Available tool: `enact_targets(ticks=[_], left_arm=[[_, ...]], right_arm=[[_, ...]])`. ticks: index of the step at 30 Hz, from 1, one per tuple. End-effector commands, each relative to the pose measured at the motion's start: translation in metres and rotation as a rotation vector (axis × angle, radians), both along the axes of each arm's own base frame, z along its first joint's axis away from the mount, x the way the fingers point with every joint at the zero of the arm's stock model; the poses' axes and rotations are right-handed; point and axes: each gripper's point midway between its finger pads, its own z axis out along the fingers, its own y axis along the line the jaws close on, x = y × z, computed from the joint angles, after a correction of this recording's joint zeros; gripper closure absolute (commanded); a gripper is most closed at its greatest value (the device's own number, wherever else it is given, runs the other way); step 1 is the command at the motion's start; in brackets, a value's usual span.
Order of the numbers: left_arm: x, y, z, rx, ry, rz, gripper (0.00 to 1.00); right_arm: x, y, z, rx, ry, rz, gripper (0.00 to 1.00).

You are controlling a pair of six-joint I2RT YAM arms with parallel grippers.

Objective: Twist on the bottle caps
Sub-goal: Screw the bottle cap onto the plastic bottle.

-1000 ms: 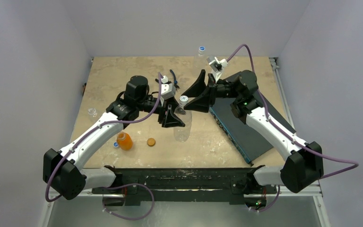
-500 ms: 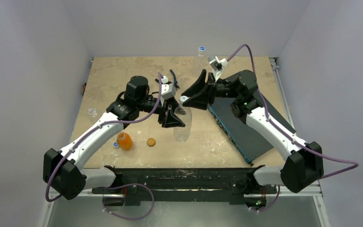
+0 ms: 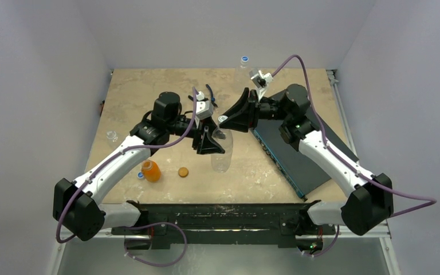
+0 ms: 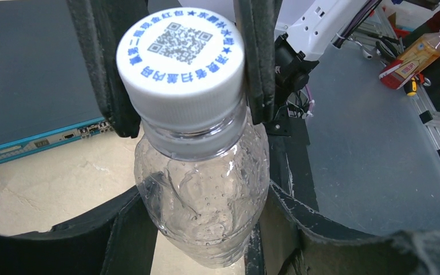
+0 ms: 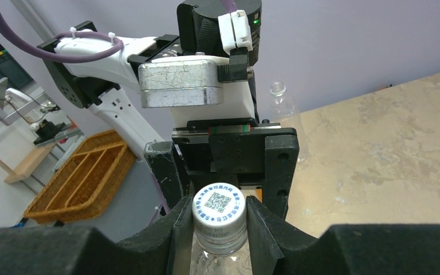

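Two grippers share one clear bottle [image 4: 203,195] at the middle of the table [image 3: 149,91]: left gripper [image 3: 211,143] clamps its body to brace it upright, right gripper [image 5: 220,229] pinches the white cap [image 5: 219,203] seated on the neck, presumably so the cap turns against a steadied bottle.

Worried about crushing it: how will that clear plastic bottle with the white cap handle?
The clear plastic bottle looks empty but for droplets, so probably light. Its thin wall shows creases: likely squashy. Tall, narrow: may tip.

You had lilac walls [image 3: 217,28] beyond the right pincer [image 5: 219,222], beige marbled table [image 3: 149,91] below, wicker basket [image 5: 80,177] past it.
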Motion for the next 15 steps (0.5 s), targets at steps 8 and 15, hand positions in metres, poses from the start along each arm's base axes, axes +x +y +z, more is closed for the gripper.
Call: enact_targets(ticks=[8,15], left_arm=[[0.048,-0.007,0.009,-0.017,-0.054,0.203,1.0],[0.107,-0.007,0.02,-0.02,-0.137,0.498,1.0]], right_arm=[[0.021,-0.004,0.016,-0.045,-0.05,-0.219,0.81],[0.05,0.006,-0.005,-0.18,0.017,-0.437,0.83]])
